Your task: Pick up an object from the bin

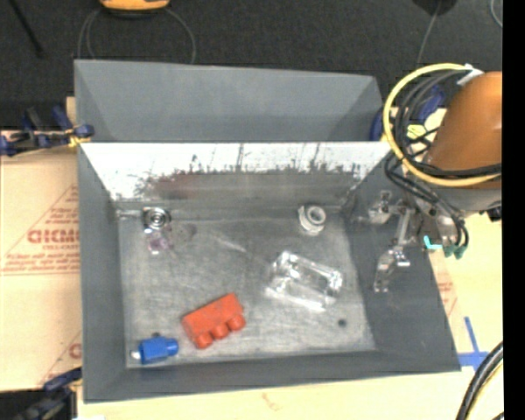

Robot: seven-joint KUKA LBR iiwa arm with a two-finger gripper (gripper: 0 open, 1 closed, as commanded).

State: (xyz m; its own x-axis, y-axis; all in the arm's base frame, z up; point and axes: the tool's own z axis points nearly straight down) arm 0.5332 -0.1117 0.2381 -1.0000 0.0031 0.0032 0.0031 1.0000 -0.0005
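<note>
The clear plastic piece point(303, 280) lay right of centre on the floor of the bin point(101, 278), nearest my claw point(388, 265). The claw hung over the right wall on my arm point(468, 129); whether it was open or closed, I could not tell. A white cap point(311, 218) sat farther back, and a red block point(214, 319) and a blue piece point(156, 349) lay at the near left.

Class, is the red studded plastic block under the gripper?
No, the red studded plastic block lies at lower left; the gripper hangs by the bin's right wall.
</note>
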